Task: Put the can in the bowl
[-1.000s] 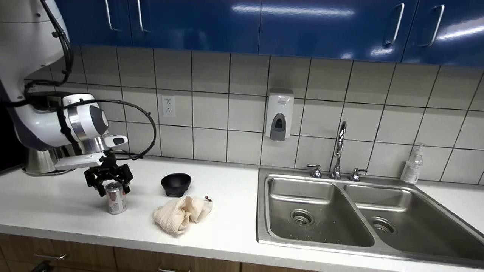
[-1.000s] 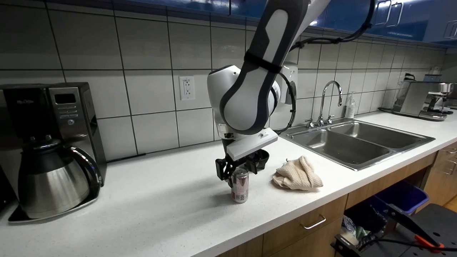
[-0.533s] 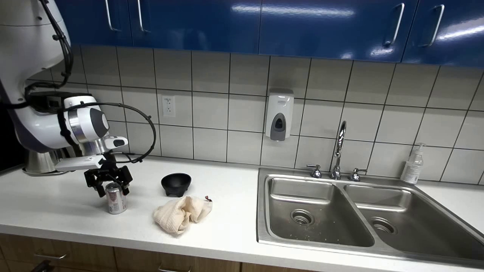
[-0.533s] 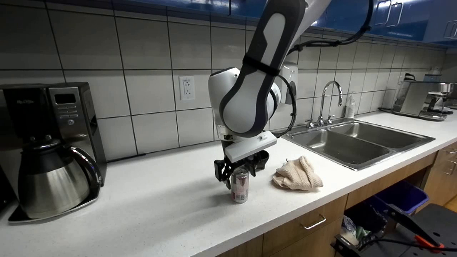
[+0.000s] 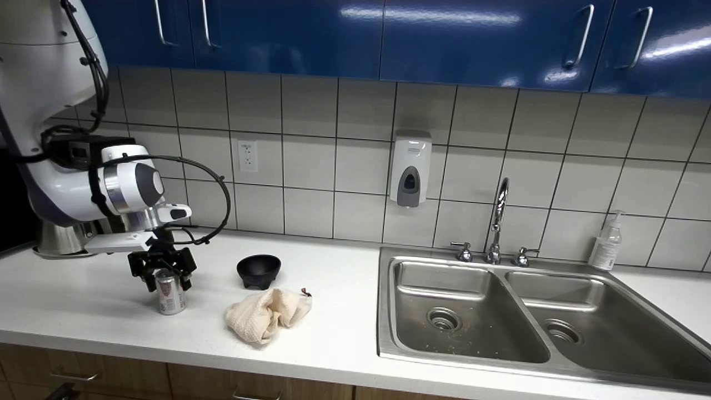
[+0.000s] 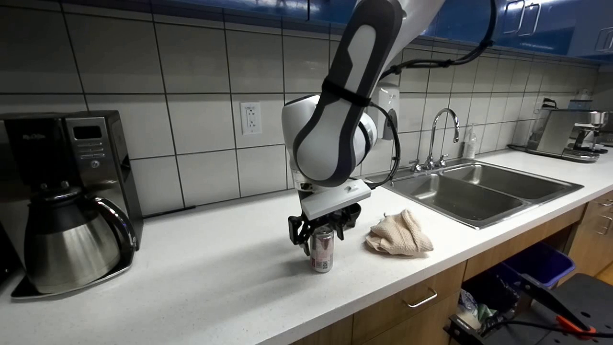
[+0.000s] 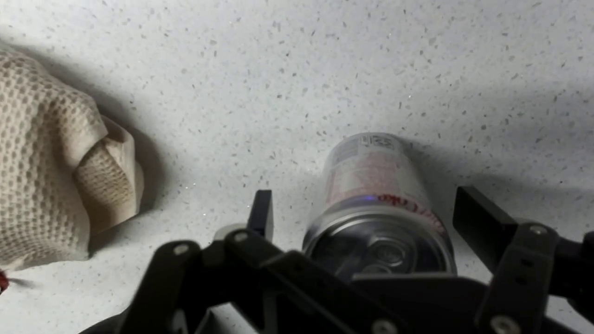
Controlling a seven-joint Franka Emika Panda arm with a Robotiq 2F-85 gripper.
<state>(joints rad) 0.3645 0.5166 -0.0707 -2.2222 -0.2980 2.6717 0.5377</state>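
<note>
Counter [image 6: 201, 258] white, speckled; blue cupboards [image 5: 289, 39] above tiled wall [image 5: 310, 161]; pincer [image 7: 365, 211] wide around upright can [image 6: 322, 253].

Can [image 5: 171, 294], silver with red lettering, stands upright on the counter [image 5: 344, 311]. Bowl [image 5: 259, 271], black, stubby-footed, sits upright nearby, apart from the can.

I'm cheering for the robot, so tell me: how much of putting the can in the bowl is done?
Done: the open gripper is in place, with the can between its jaws. In hand: getting a grip, it seems; the wrist view shows gaps on both sides, so nothing is held yet. Left: squeeze, lift the can off the counter and put it into the black bowl.
</note>
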